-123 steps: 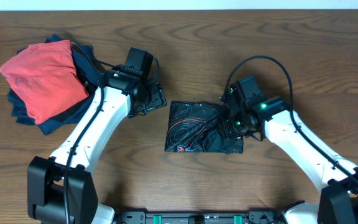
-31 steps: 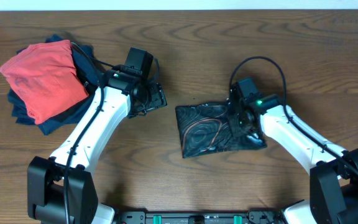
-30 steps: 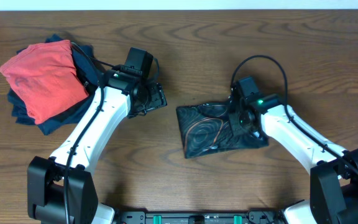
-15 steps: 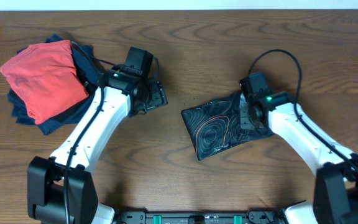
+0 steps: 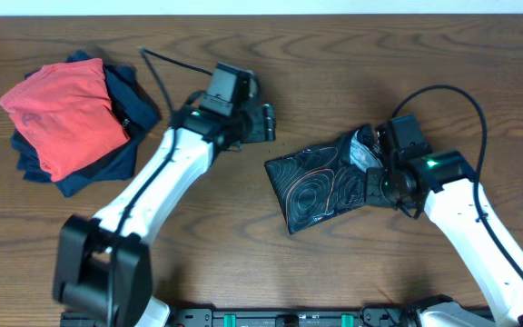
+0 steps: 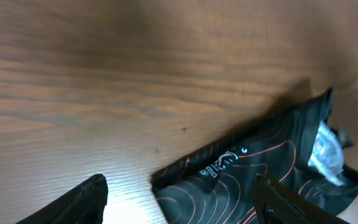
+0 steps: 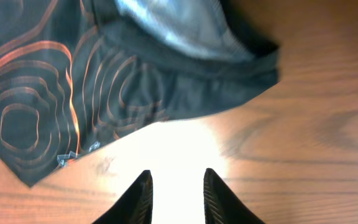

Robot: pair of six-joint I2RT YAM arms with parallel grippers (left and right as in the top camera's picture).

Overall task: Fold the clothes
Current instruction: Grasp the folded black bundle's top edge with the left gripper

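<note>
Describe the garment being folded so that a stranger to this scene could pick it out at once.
On the wooden table, look right of centre, beside the right arm. There lies a folded black jersey. Unlike the plain red garment and plain navy garments piled at the far left, it carries thin orange contour lines.

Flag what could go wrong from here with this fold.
1. A pale inner layer pokes out of the jersey at the end by the right gripper; that loose end may spring open.
2. The mostly closed right gripper sits right at that edge, so pulling away could snag it.
3. The bundle lies skewed; the open left gripper might nudge it further.
</note>
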